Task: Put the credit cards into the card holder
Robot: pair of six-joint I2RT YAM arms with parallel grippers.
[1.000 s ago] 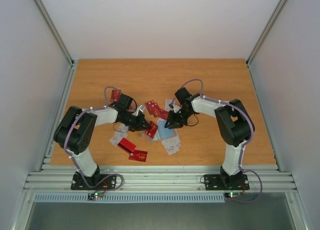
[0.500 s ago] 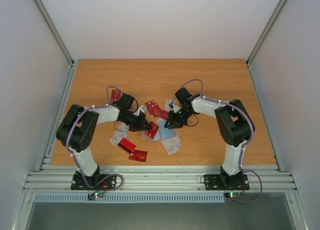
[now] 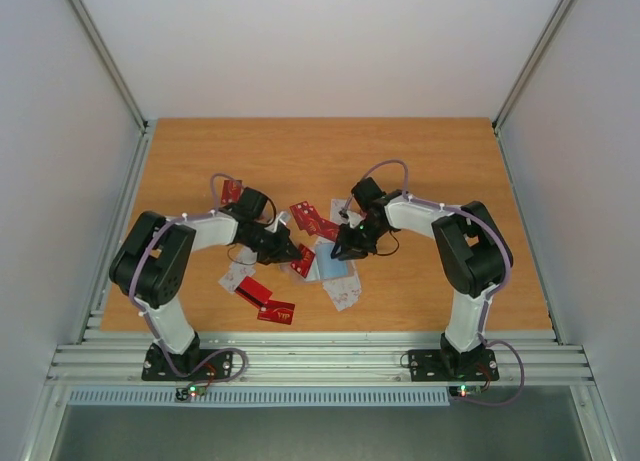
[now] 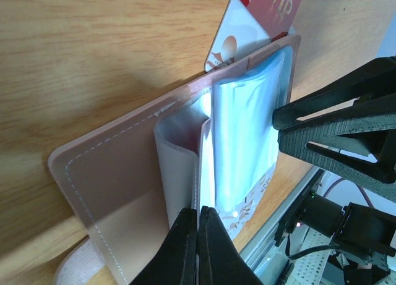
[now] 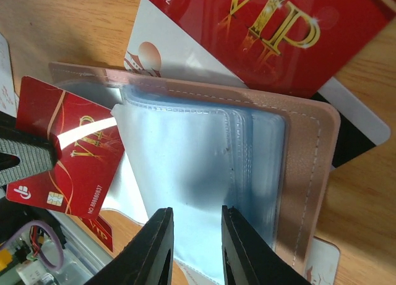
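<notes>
Barely moved over the last second. Pinching a red VIP card (image 5: 62, 152) in the tight-pressed left hand (image 4: 198, 214), edged slightly nearer the open card holder (image 5: 303, 167) lying mid-tabletop (image 3: 430, 161). Straddling its clear sleeves (image 5: 185, 149) with the part-spread right hand (image 5: 195, 214); cannot tell whether gripping. Probably lining up insertion; not in yet.

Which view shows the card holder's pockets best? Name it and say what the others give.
Right wrist view: the card holder lies open, filling the frame, its blue-grey pockets fanned and its stitched tan edge sharp. Left wrist view shows it obliquely, with the pockets foreshortened. Top view shows it only as a small pale patch.
</notes>
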